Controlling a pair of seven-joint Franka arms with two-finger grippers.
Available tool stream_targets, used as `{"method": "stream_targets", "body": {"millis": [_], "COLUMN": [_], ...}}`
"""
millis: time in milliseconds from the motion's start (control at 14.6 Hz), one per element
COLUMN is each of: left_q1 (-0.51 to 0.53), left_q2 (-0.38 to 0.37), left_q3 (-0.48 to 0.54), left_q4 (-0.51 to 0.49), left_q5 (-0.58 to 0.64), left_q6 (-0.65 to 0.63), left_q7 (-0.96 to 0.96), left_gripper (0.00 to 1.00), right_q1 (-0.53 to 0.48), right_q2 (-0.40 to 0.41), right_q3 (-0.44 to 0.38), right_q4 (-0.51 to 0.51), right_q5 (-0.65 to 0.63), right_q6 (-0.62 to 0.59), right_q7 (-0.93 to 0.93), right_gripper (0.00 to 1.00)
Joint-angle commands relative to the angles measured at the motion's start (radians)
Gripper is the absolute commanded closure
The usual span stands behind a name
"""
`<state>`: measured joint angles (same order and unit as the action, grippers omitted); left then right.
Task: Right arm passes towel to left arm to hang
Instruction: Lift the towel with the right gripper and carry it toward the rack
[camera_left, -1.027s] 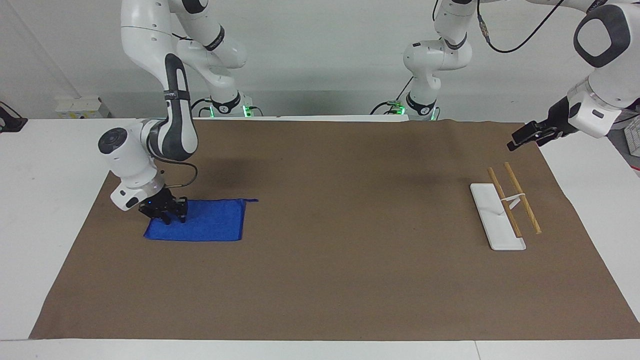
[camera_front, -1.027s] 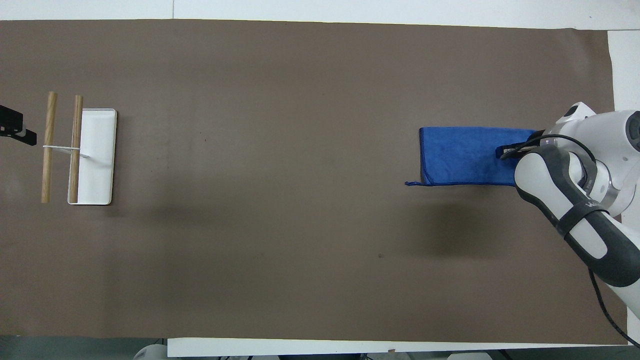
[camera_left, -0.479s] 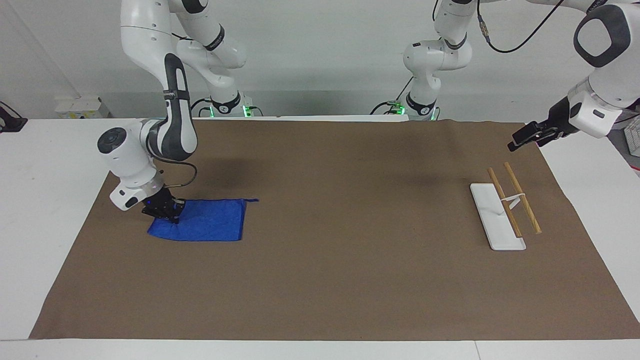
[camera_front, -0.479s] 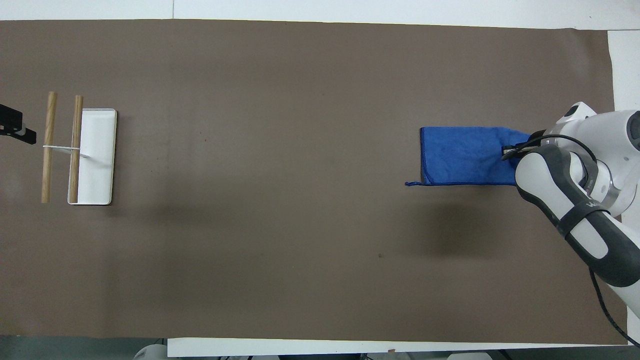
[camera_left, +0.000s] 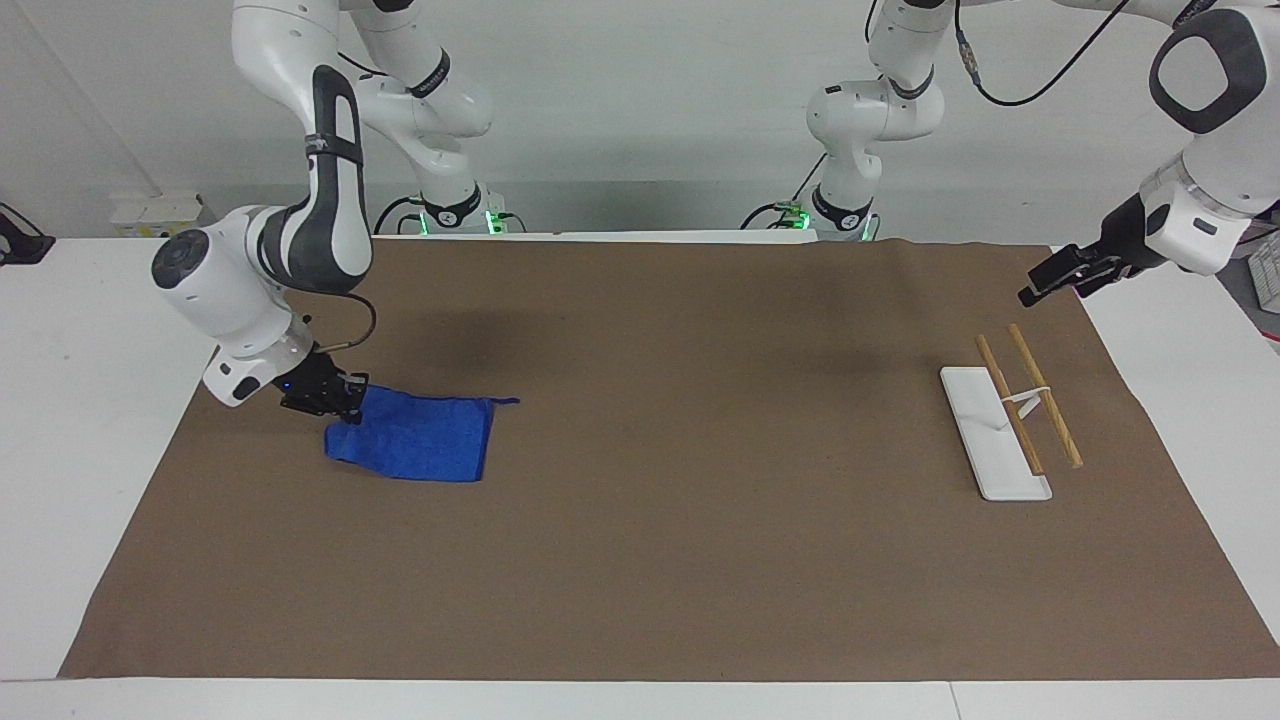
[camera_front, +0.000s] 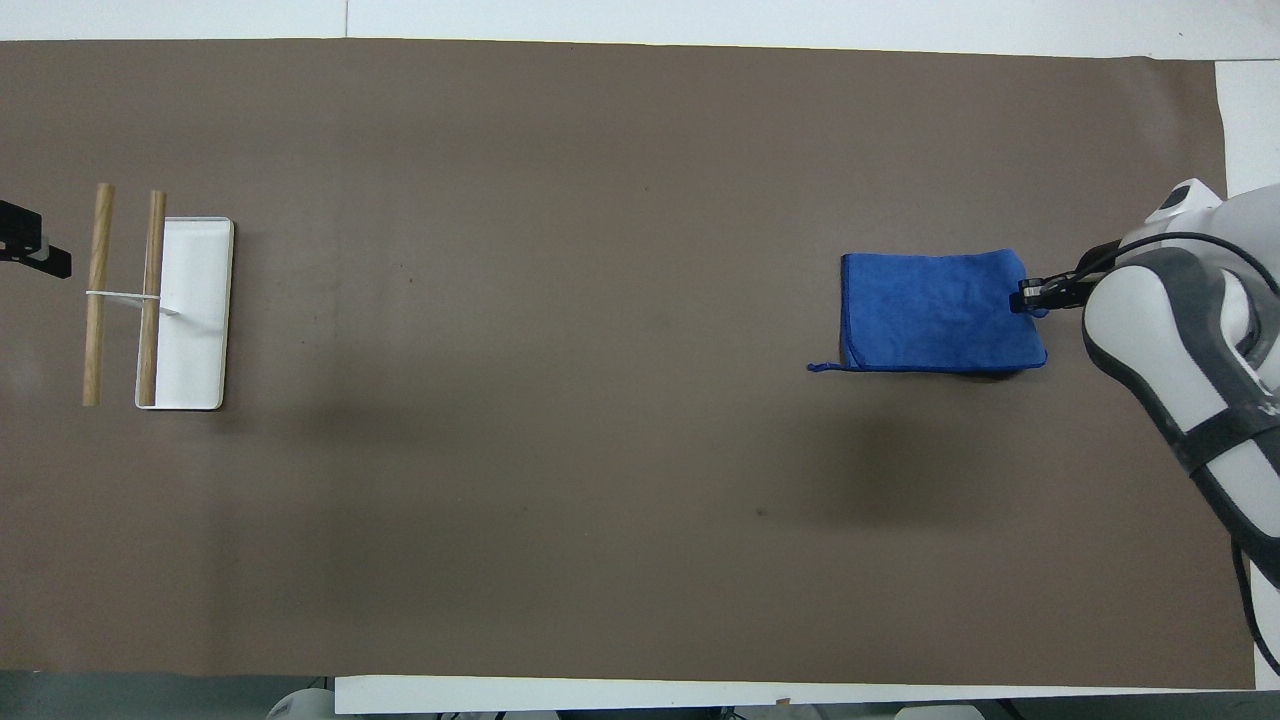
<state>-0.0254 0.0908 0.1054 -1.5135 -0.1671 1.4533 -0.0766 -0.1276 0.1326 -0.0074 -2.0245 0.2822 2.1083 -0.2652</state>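
Observation:
The blue towel (camera_left: 425, 440) (camera_front: 930, 312) lies on the brown mat at the right arm's end of the table, its thin loop pointing toward the middle. My right gripper (camera_left: 345, 398) (camera_front: 1032, 297) is shut on the towel's outer end. That end is raised off the mat while the remainder lies flat. My left gripper (camera_left: 1040, 285) (camera_front: 45, 262) hangs in the air with nothing in it, over the mat's edge beside the rack. It waits there, open.
The rack has a white base (camera_left: 975, 420) (camera_front: 195, 330) and two wooden bars (camera_left: 1050, 415) (camera_front: 98, 290). It stands at the left arm's end. The brown mat (camera_left: 700, 520) covers most of the white table.
The right gripper closed on the towel's outer end and lifted it, pulling that end up and inward so the towel looks shorter. The left gripper barely moved.

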Motion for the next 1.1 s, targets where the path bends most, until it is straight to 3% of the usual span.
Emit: {"method": "stream_targets", "body": {"millis": [0,205,342,616,753,1027], "left_q1": [0.019,0.019,0.018,0.015,0.015,0.004], "left_q2": [-0.02,-0.02,-0.02,-0.022,-0.046,-0.097], "left_q3": [-0.003,-0.004,-0.006,-0.02,-0.02,-0.026], "left_q4": [-0.034,-0.034,-0.036,-0.054,-0.109,-0.224], "left_q5": [-0.043,-0.043,-0.045,-0.089,-0.136,-0.204], "left_q6": [0.039,0.045,0.044,0.085,0.136,0.245], "left_q7": [-0.05,-0.118,-0.135,-0.397,-0.539,-0.839], "left_gripper": [0.0,0.0,0.0,0.0,0.0,0.0], "right_q1": [-0.006,-0.006,-0.006,-0.006,-0.006,-0.006], "right_q2": [-0.036,-0.062,-0.065,-0.054,-0.047,-0.039], "right_q3": [0.068,0.177,0.265,0.449,0.486,0.556], "right_q4": [0.11,0.22,0.266,0.368,0.391,0.403], "right_q5": [0.035,0.038,0.04,0.064,0.218,0.484], "right_q6": [-0.179,-0.29,-0.292,-0.249,-0.194,-0.047], "right_q7": [0.285,0.719,0.983,1.448,1.611,1.706], "right_gripper": [1.0,1.0,1.0,1.0,1.0,1.0]}}
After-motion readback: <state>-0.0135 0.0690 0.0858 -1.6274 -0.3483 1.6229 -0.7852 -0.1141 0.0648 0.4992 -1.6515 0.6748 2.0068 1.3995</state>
